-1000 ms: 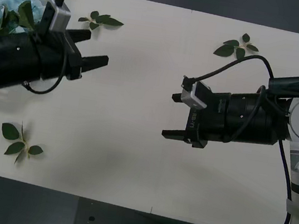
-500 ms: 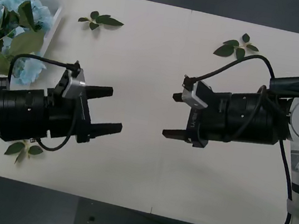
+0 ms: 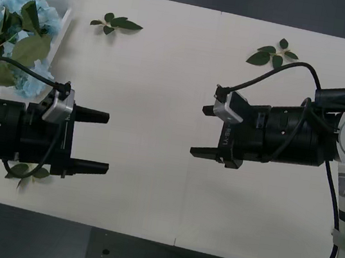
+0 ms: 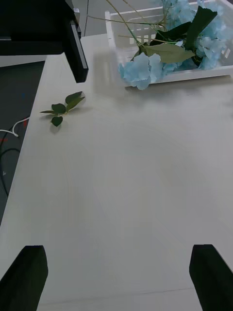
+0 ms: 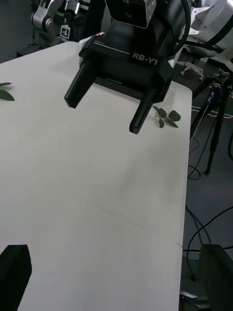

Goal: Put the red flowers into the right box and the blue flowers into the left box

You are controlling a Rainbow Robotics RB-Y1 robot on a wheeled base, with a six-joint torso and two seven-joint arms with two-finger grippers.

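Left pincer [image 3: 97,142] has pulled back from the left box [image 3: 62,18] to the near worktop [image 3: 168,70], fingers apart, empty. Blue flowers [image 3: 15,5] now lie inside the box. Right pincer [image 3: 201,131] hangs mid-worktop, apart, empty. Blue half looks done.
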